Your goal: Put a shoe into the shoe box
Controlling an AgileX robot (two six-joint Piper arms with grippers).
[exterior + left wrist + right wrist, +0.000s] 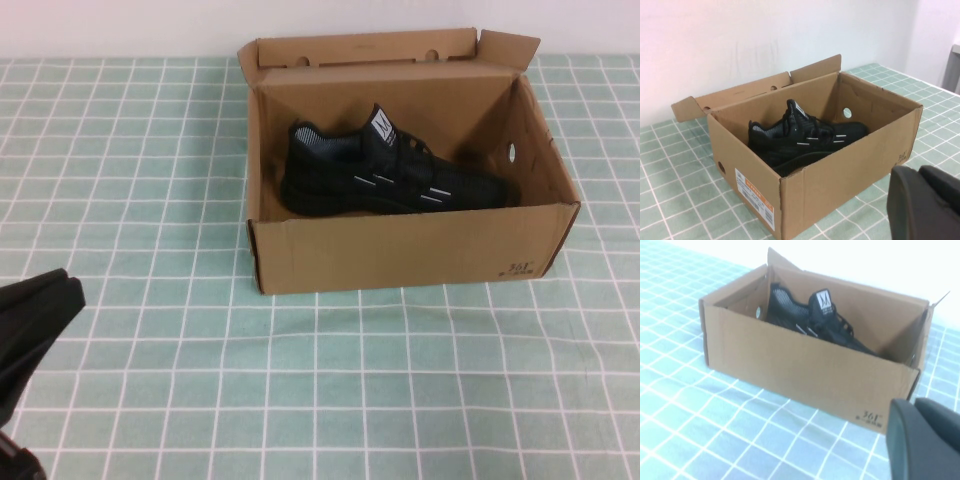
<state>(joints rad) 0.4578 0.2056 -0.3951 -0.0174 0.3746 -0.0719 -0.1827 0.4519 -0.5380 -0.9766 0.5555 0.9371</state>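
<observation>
The black mesh shoe [385,178] lies on its sole inside the open brown shoe box [400,250], toe toward the right wall, its white tongue label upright. It shows again as the shoe [800,137] in the box [840,170] and as the shoe [815,315] in the box [790,370]. My left gripper [60,292] hangs high at the table's front left, well clear of the box, fingers shut on nothing; it appears as the left gripper [918,172] in its own wrist view. The right gripper [913,405] is shut and empty, in front of the box's printed corner, outside the high view.
The box's lid flap [360,48] stands open at the back, against the white wall. A green checked tablecloth [330,390] covers the table around the box. A round hole [511,153] pierces the box's right wall.
</observation>
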